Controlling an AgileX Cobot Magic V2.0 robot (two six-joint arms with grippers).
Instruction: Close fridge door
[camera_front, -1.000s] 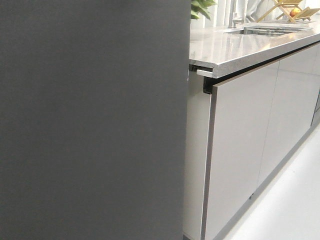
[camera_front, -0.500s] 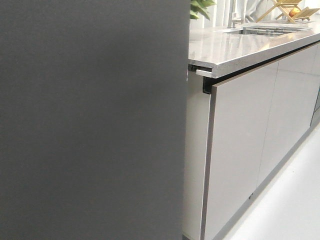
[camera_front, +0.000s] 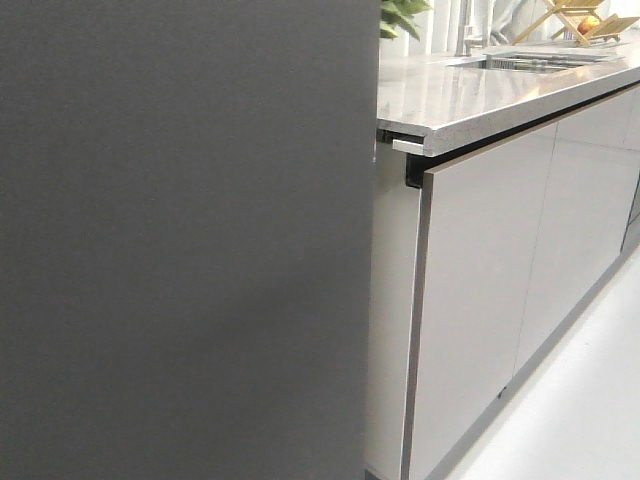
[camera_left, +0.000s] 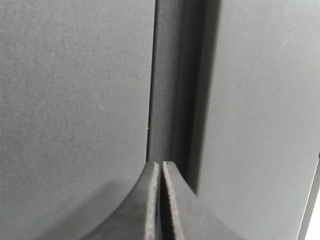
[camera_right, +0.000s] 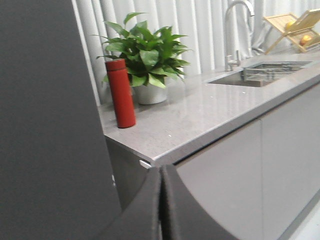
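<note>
The fridge door shows its matte dark grey outer face and fills the left half of the front view, its edge next to the cabinets. In the left wrist view my left gripper is shut and empty, its tips close to the dark grey door face by a vertical seam. In the right wrist view my right gripper is shut and empty, beside the door's face, near the counter corner. Neither gripper shows in the front view. The door's white inner lining is hidden.
A grey stone counter on glossy light-grey cabinet fronts runs to the right of the fridge. On it stand a red bottle, a potted plant, a sink with tap and a wooden rack. White floor lies at the right.
</note>
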